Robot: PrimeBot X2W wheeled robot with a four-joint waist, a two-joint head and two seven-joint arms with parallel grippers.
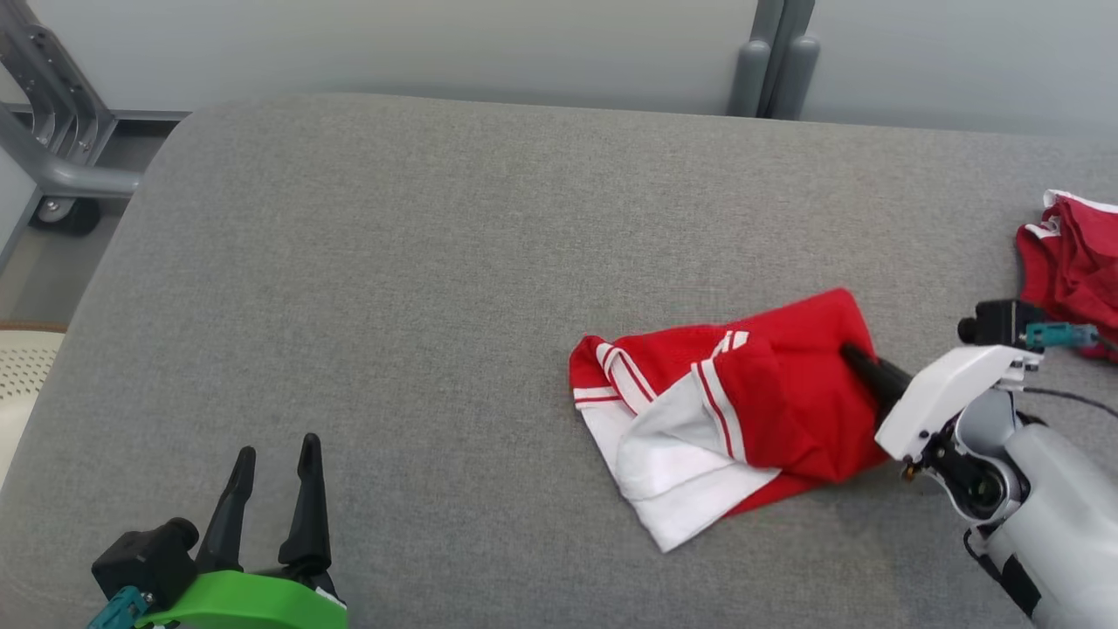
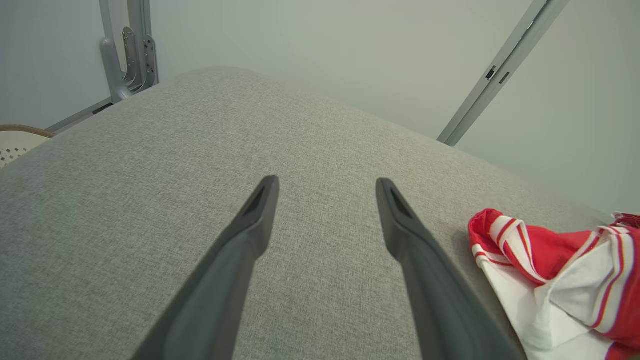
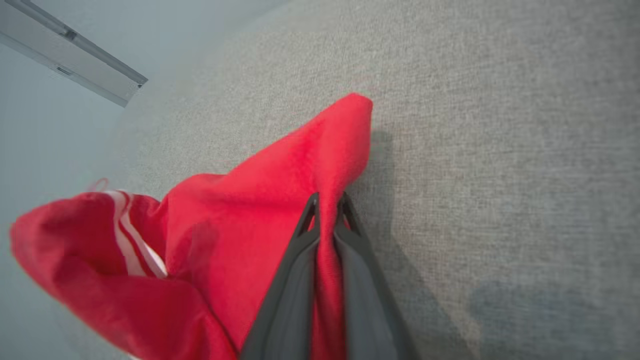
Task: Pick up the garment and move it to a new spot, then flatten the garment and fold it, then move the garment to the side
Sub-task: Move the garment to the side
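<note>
On the grey fabric-covered desk (image 1: 393, 262), right of centre, I see the crumpled red-and-white jersey garment (image 1: 725, 402). My right gripper (image 3: 327, 201) pinches its red fold; my left gripper (image 1: 278, 447) stands wide, well apart.

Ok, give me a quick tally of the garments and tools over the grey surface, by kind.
Garments: 2, the red-and-white garment pinched by the right tool and a second red garment at the head view's right edge.
Tools: 2, the left tool open, the right tool shut.
Total: 4
</note>
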